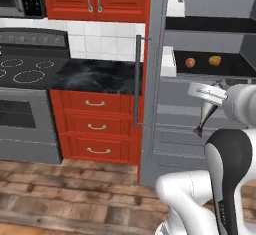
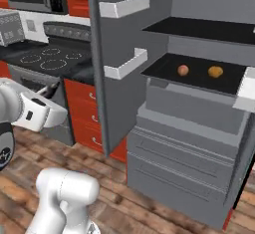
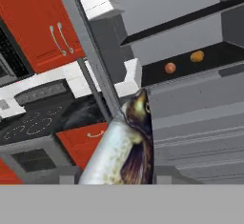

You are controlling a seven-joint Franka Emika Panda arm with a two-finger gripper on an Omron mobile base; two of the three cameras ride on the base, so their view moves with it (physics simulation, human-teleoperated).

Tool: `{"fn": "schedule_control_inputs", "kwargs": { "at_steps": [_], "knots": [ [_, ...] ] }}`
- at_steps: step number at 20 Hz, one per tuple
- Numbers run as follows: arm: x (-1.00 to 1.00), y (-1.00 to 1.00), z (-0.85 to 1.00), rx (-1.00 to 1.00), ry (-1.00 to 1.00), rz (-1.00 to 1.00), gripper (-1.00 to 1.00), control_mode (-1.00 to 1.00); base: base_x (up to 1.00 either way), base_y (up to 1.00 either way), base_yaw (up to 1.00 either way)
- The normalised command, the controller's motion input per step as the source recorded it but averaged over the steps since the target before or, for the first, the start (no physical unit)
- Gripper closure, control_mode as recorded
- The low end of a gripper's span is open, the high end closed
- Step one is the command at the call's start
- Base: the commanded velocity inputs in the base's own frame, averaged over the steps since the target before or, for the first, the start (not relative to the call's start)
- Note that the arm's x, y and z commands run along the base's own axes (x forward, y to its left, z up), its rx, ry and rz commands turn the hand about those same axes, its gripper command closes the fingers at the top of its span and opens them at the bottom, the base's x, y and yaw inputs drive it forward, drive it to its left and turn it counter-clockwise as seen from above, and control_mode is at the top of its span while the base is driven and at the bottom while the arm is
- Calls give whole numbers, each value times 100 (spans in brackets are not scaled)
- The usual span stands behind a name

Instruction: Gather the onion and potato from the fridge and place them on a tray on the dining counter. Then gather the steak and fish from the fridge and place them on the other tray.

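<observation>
fish point(image 3: 125, 147) | clamped in fingers | hangs near-vertical, tail down | fridge point(image 1: 200, 129) open

No readable text, label, brand, number or sign appears anywhere in this kitchen scene. The fridge point(image 2: 164, 128), its shelves and its door bins are blank. The red cabinets point(image 1: 97, 124) at nine o'clock of the fridge carry bare handles and no lettering. The stove point(image 1: 27, 69) shows white burner rings and a dark control panel whose marks are too blurred to read.
</observation>
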Motion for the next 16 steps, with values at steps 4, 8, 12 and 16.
{"fn": "schedule_control_inputs", "kwargs": {
  "at_steps": [4,8,12,16],
  "knots": [
    [0,0,0,0,0,0,100,100,-55,68,78],
    [0,0,0,0,0,0,100,100,-31,69,86],
    [0,0,0,0,0,0,100,100,-2,57,88],
    [0,0,0,0,0,0,100,100,53,42,67]
  ]
}}
